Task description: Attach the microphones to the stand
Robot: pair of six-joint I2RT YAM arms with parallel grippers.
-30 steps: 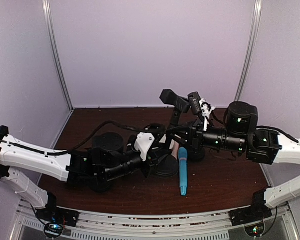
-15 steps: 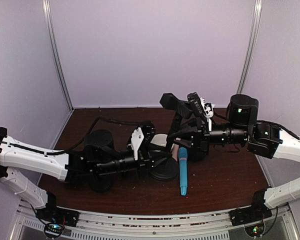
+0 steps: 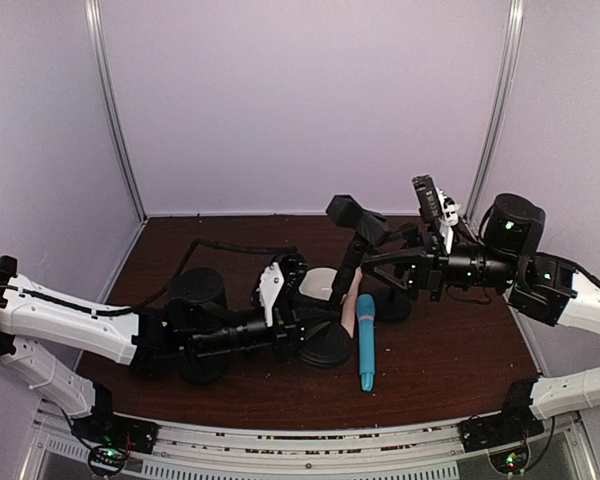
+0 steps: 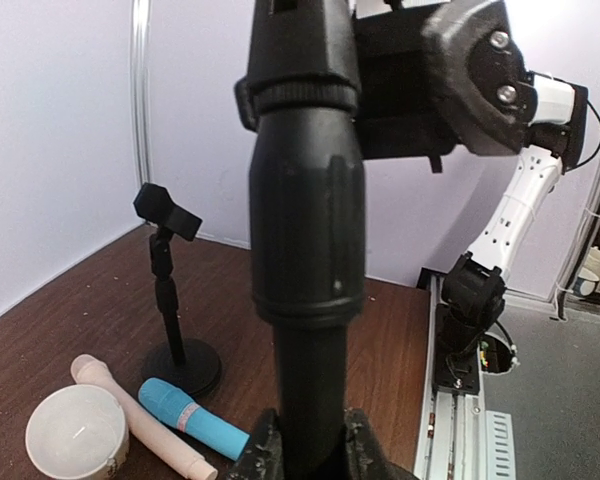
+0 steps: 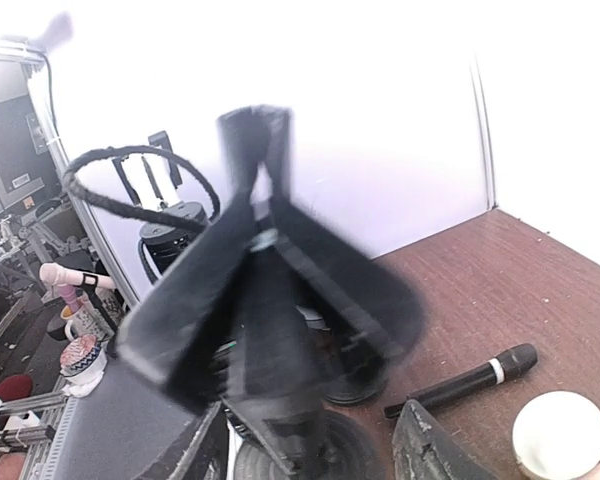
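A black stand [image 3: 350, 262] rises from a round base, with its clip [image 3: 357, 217] on top. My left gripper [image 3: 305, 325] is shut on the stand's pole [image 4: 308, 300] low down. My right gripper [image 3: 378, 268] is open, with its fingers on either side of the blurred clip [image 5: 270, 250]. The light blue microphone [image 3: 365, 340] lies on the table beside the base, and the cream-pink one [image 3: 348, 312] lies next to it. Both also show in the left wrist view [image 4: 192, 418], [image 4: 130, 410]. The black microphone [image 5: 465, 378] lies on the table and shows only in the right wrist view.
A second black stand [image 4: 170, 300] with its own clip stands behind the microphones; its base [image 3: 392, 305] sits under my right arm. A white bowl [image 3: 318, 282] sits left of the held stand, also seen from the right wrist [image 5: 560, 425]. Purple walls close the table in.
My right arm has pulled back to the right and its gripper has moved off along the stand's top. My left gripper has moved slightly down with the stand. The microphones have not moved.
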